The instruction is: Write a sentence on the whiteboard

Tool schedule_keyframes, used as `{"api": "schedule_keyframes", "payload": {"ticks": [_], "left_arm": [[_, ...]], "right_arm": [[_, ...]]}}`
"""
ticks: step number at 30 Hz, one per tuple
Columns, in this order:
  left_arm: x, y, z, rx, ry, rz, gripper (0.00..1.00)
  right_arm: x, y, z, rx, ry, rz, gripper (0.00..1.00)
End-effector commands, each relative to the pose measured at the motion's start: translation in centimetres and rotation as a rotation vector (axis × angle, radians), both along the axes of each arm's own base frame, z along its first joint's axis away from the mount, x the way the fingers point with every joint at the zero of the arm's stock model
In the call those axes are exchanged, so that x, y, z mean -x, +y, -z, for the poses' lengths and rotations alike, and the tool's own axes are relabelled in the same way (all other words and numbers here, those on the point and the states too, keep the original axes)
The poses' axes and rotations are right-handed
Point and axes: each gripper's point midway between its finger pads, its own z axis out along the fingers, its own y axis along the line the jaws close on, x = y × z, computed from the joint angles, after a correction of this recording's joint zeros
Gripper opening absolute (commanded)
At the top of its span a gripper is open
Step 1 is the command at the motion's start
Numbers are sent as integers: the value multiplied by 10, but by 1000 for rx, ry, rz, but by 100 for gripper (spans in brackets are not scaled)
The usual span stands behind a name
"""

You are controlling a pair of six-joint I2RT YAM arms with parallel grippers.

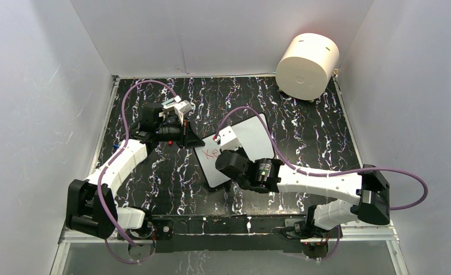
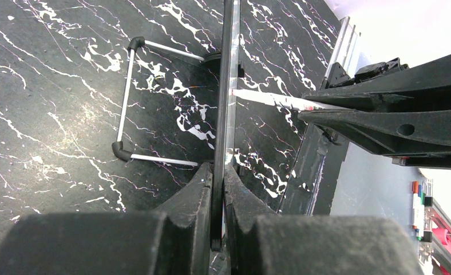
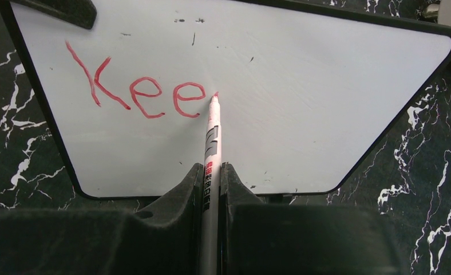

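The whiteboard (image 1: 253, 133) stands tilted on the black marbled table (image 1: 315, 132), propped on its wire stand (image 2: 125, 103). My left gripper (image 2: 218, 179) is shut on the board's thin edge (image 2: 229, 86); from above, this gripper (image 1: 192, 139) sits at the board's left side. My right gripper (image 3: 212, 172) is shut on a white marker (image 3: 212, 140). The marker's red tip touches the whiteboard (image 3: 315, 91) just right of the red letters "Kee" (image 3: 137, 91), the sentence's only letters showing. From above, the right gripper (image 1: 225, 150) covers part of the writing (image 1: 212, 153).
A cream cylinder (image 1: 307, 66) lies at the back right corner. White walls close in the table on three sides. A rack of markers (image 2: 420, 209) shows beyond the table's edge in the left wrist view.
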Motion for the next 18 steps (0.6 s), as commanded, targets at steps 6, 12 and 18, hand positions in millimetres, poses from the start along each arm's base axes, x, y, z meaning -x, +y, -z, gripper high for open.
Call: {"api": "schedule_keyframes", "payload": {"ticks": [6,12,18], "left_arm": [[6,6,30,-98,77,-30,0],[5,6,30,-100,78,-33,0],[5,7,31,-102,77,-35,0]], "right_arm": [[7,-2,12,21,74,8,0],[13,-4,23,34,108,1,0],[12,-7,17,27,97,7,0]]}}
